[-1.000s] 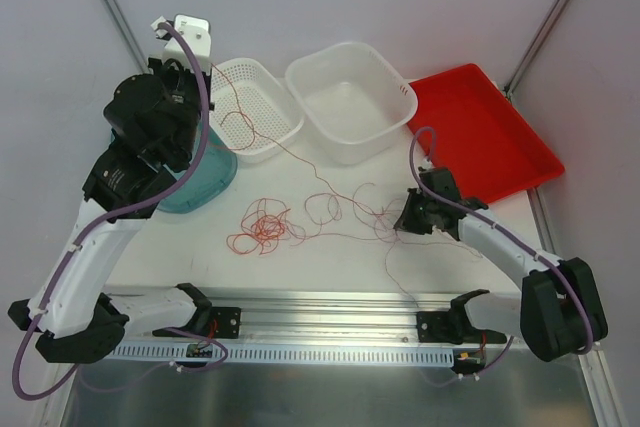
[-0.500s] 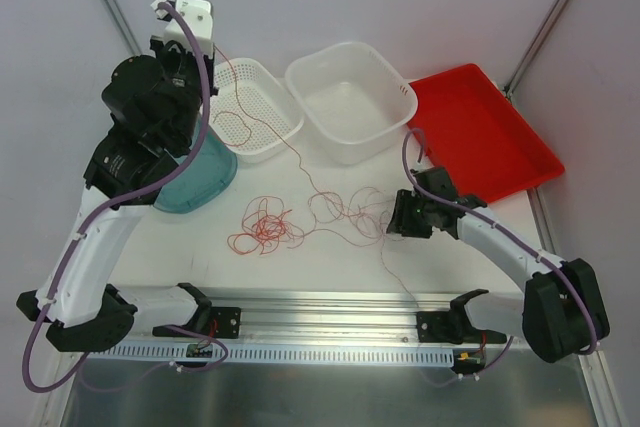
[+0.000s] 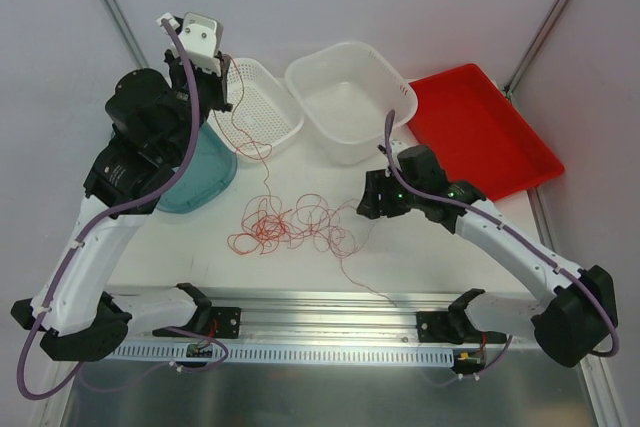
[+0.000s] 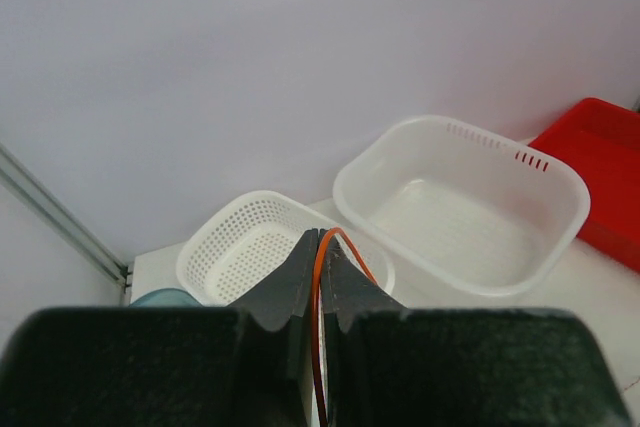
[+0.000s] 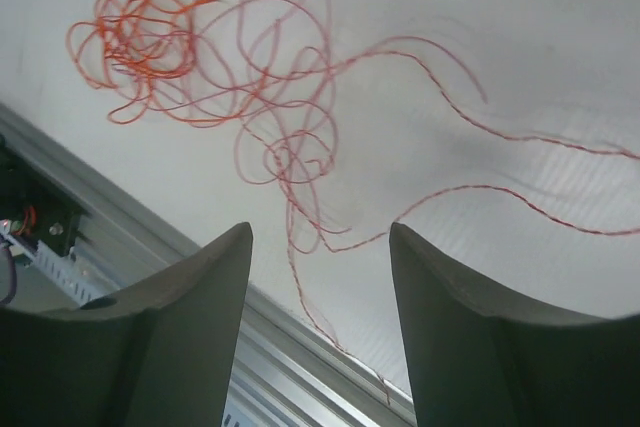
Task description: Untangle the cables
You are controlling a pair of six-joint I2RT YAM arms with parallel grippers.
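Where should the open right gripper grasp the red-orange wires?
Take the single thin red-orange wire strand trailing away from the dense knot, from straight above: it lies flat and alone, so the right gripper would likely pinch one wire.

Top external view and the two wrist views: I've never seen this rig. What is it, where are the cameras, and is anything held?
A left arm and a right arm stand at the near edge of a table. The top view looks down from above and behind; each wrist view comes from a camera on that arm. On the table lie tangled red-orange cables, with a perforated white basket, white tub, red tray and teal container nearby. The left fingers are shut on one strand; the right fingers hover open over the tangle, empty.
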